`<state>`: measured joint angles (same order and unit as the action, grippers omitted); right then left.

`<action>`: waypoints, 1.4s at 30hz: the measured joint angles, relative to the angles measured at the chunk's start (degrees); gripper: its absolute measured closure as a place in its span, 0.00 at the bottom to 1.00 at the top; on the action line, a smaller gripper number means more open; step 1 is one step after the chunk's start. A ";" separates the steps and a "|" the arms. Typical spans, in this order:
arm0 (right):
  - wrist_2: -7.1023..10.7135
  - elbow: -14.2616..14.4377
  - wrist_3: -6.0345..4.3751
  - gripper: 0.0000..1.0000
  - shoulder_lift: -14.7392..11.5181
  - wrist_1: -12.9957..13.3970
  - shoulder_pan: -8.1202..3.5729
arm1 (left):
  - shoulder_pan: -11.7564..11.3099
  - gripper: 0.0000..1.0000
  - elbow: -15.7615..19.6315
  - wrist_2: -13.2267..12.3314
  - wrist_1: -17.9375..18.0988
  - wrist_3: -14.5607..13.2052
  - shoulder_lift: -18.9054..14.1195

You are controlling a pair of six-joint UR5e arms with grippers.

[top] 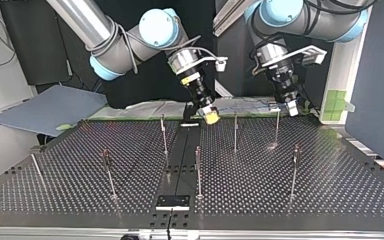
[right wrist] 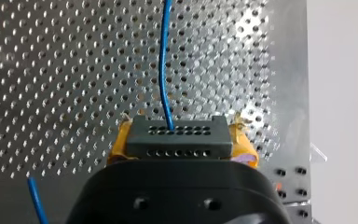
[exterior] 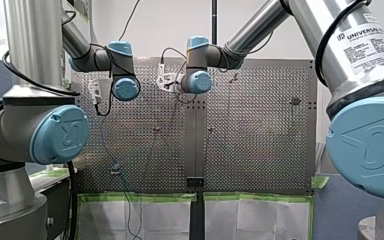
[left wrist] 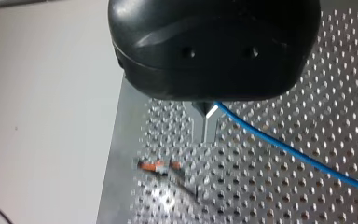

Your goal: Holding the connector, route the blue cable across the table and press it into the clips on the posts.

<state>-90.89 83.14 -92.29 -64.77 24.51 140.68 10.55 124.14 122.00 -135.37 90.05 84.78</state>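
My right gripper [right wrist: 179,145] has yellow pads [right wrist: 118,145] and is shut on a dark grey connector [right wrist: 149,140]. The blue cable [right wrist: 164,60] leaves the connector's face and runs ahead over the perforated table [right wrist: 51,70]. In the top view this gripper [top: 210,116] hangs above the table's far middle. My left gripper [left wrist: 204,136], black with metal fingers, is shut on the blue cable [left wrist: 284,150], which trails off to one side. Just ahead of it stands a post with an orange clip [left wrist: 157,165]. In the top view my left gripper [top: 291,107] is next to a far post [top: 277,127].
Several thin upright posts [top: 198,170] stand across the perforated table [top: 260,195], with a black plate [top: 172,201] at its near middle. A grey-blue mat [top: 50,107] lies off the top view's left. Green tape and white sheets [exterior: 255,215] border the table's edge in the front view.
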 joint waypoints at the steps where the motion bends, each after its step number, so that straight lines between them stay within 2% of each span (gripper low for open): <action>1: 0.26 -0.47 -0.11 1.00 0.08 -0.35 0.09 | -0.50 1.00 -0.06 -0.28 0.03 0.01 0.10; 7: 1.12 -3.49 -0.81 1.00 0.56 -2.48 0.46 | -2.14 1.00 -0.98 -1.90 -0.20 0.14 0.36; 13: 1.27 -6.38 -1.58 1.00 1.36 -3.30 0.51 | -3.28 1.00 -2.91 -3.29 -0.94 0.43 0.99; 22: 2.01 -10.82 -2.16 1.00 5.21 -4.65 0.51 | -4.72 1.00 -5.03 -3.26 -1.22 0.32 2.86; 28: 2.51 -13.95 -3.46 1.00 6.71 -4.91 0.07 | -5.34 1.00 -6.13 -4.98 -0.98 0.59 3.74; 34: 3.08 -16.93 -4.61 1.00 7.20 -5.18 -0.35 | -5.81 1.00 -7.42 -5.34 -0.62 0.50 6.03; 42: 3.33 -20.09 -4.93 1.00 9.47 -5.94 -0.43 | -6.72 1.00 -8.81 -5.47 -0.70 0.50 6.59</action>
<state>-87.56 63.04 -97.21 -55.31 18.57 140.25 3.83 115.33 116.54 -136.07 90.55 91.36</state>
